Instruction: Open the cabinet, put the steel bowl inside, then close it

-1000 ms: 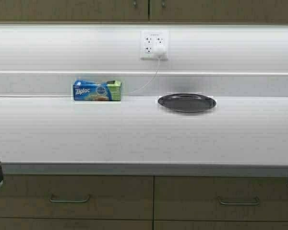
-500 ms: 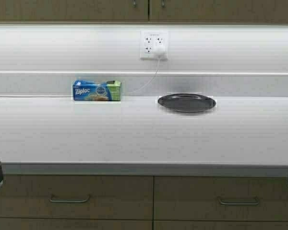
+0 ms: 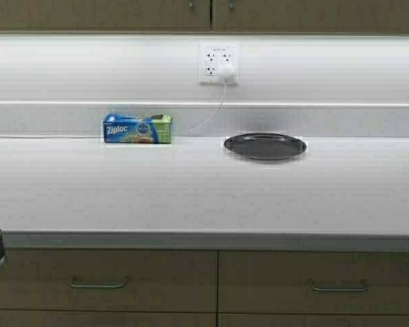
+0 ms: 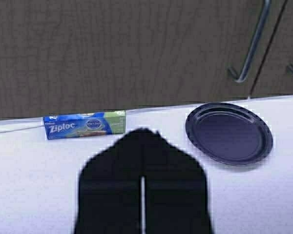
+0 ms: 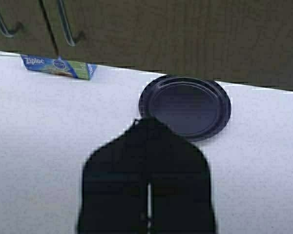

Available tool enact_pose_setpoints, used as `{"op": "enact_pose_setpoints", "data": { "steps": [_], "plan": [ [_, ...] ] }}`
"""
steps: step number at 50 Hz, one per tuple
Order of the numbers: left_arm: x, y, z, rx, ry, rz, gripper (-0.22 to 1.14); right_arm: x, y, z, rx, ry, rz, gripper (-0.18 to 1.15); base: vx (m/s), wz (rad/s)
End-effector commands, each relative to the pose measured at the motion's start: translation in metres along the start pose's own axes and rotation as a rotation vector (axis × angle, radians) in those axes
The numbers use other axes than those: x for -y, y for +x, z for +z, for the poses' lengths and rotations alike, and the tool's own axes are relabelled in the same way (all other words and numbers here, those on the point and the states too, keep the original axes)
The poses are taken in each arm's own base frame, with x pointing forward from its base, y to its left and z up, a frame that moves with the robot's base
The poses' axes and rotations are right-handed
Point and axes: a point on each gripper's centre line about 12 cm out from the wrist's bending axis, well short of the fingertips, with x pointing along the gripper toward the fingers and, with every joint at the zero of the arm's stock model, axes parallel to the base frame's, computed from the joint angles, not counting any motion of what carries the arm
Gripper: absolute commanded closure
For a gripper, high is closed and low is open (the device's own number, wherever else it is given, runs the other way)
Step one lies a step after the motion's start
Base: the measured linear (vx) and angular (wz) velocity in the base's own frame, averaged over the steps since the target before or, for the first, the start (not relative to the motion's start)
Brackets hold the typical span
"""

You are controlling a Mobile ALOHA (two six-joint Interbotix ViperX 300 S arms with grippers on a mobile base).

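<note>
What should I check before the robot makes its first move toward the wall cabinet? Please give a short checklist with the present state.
1. Tan wood-laminate wall cabinet doors shut: ok, handles at lower edges.
2. Steel bowl located: not ok, none in any view.
3. Left claw empty: ok, fingers closed, over the white counter.
4. Right claw empty: ok, closed, near the flat dark round plate.
5. Blue Ziploc box out of the way: ok, against the back wall.

A kitchen: a long white tabletop (image 3: 191,197) runs between wood-laminate drawers (image 3: 102,279) and a wall cabinet (image 3: 123,13), with a wall outlet (image 3: 219,64) (something plugged in), a Ziploc box (image 3: 137,129) and a dark plate (image 3: 264,146).
</note>
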Motion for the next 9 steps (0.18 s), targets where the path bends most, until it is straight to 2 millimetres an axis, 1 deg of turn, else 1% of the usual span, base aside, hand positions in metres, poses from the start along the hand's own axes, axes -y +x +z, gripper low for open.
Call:
{"op": "enact_pose_setpoints", "data": {
  "steps": [1, 9],
  "plan": [
    [0.0012, -0.0023, 0.0095, 0.029, 0.000, -0.003, 0.87, -0.0009, -0.0044, 0.0095, 0.032, -0.002, 0.004, 0.91, 0.00, 0.00],
    [0.0011, -0.0023, 0.0095, 0.029, -0.002, -0.003, 0.87, -0.0009, -0.0046, 0.0108, 0.035, -0.002, 0.004, 0.90, 0.00, 0.00]
  ]
}}
